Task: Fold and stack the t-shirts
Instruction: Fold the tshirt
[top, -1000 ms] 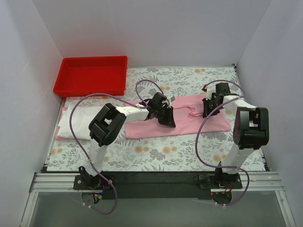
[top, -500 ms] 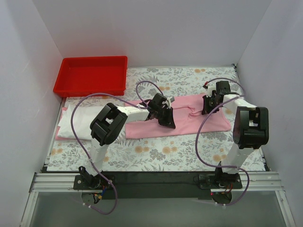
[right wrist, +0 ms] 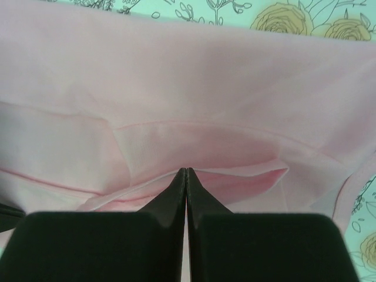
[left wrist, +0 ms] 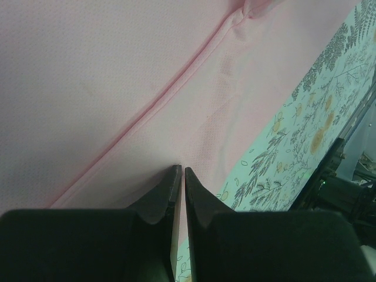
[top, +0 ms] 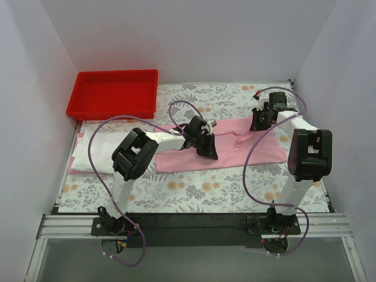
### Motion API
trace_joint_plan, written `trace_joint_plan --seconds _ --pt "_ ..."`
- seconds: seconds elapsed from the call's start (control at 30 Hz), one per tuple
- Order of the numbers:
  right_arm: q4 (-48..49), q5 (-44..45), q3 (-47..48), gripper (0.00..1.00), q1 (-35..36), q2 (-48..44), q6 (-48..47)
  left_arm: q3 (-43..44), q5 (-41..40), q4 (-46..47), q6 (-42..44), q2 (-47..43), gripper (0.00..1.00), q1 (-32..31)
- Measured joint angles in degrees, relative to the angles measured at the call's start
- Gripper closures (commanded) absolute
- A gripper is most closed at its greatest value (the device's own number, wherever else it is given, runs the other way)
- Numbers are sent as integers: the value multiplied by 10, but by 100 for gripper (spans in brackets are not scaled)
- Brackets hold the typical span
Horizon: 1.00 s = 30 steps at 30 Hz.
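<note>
Floral worktop (top: 235, 191), white walls. Pink t-shirt (top: 235, 150) lies spread out mid-worktop, with other t-shirts (top: 91, 150) at the left edge. Left pincer (left wrist: 180, 171) and right pincer (right wrist: 185, 171) are both pinched shut on the pink cloth. It looks light and limp, likely to sag and drag; best gripped at hems or corners. No labels or writing readable.

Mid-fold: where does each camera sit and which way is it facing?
Top external: fixed above and behind the bases, looking down over the tablecloth, red tray and pink t-shirt; left arm and right arm show whole.
Left wrist: on the left arm, looking down along the left gripper at the shirt's seam; only its shut fingers show.
Right wrist: on the right arm, looking down along the right gripper at a shirt fold; only its shut fingers show.
Shared: both wrist views see the same pink t-shirt.
</note>
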Motion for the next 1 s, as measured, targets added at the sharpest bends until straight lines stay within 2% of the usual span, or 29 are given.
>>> trace_joint_plan --seconds 0.17,0.33,0.5,0.7,1.0 --pt "3 -11 35 99 0 33 2 0 1 0 -1 0 94 0" --pt "-1 -47 55 97 0 24 10 0 3 0 -2 0 94 2" --pt "-28 -74 49 99 0 -56 15 0 5 1 -2 0 94 4" --pt "-34 -90 -33 99 -8 -149 27 0 7 2 -3 0 94 4" --pt "-58 -61 -72 99 -8 -89 36 -4 8 9 -8 0 94 4"
